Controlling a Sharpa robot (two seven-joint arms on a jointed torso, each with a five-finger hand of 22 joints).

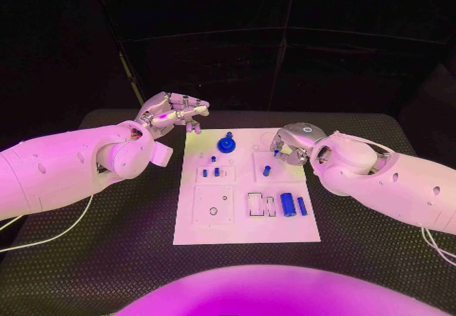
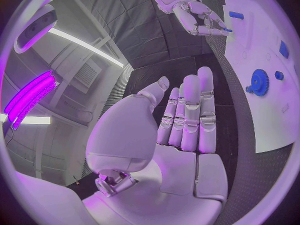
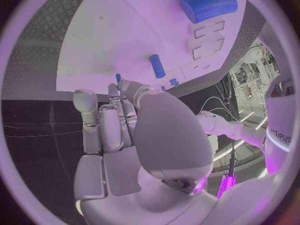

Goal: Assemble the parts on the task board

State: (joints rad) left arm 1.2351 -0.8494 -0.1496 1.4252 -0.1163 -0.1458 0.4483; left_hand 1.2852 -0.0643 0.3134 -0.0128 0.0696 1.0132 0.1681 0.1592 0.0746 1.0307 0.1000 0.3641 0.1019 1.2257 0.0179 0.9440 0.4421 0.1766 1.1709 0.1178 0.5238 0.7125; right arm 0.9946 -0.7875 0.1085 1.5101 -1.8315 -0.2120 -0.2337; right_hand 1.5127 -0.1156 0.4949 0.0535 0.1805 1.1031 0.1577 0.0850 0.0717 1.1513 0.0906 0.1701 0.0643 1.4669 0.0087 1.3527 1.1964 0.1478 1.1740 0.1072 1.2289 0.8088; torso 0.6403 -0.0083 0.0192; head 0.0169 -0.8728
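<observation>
The left arm reaches in over the far left part of the bench [image 1: 124,263], its left hand [image 1: 174,113] raised beyond the far left corner of the task board [image 1: 247,227]. In the left wrist view its fingers [image 2: 190,117] lie straight and side by side, the thumb set a little apart, with nothing held.

The right arm comes in from the right, and the right hand [image 1: 292,143] hangs over the board's far right part, bent downward. Its fingertips [image 3: 122,85] pinch a small blue peg [image 3: 118,77] just above the white surface.

On the board a blue gear [image 1: 226,144] stands at the far middle. A short blue pin [image 1: 267,170] stands just nearer than the right hand. Two small blue pieces [image 1: 211,172] stand in a plate left of the middle. A thick blue cylinder [image 1: 287,204] and a thinner blue rod [image 1: 301,206] lie side by side at the near right.

Some lettering shows on a white arm part in the right wrist view, but I cannot read it.
</observation>
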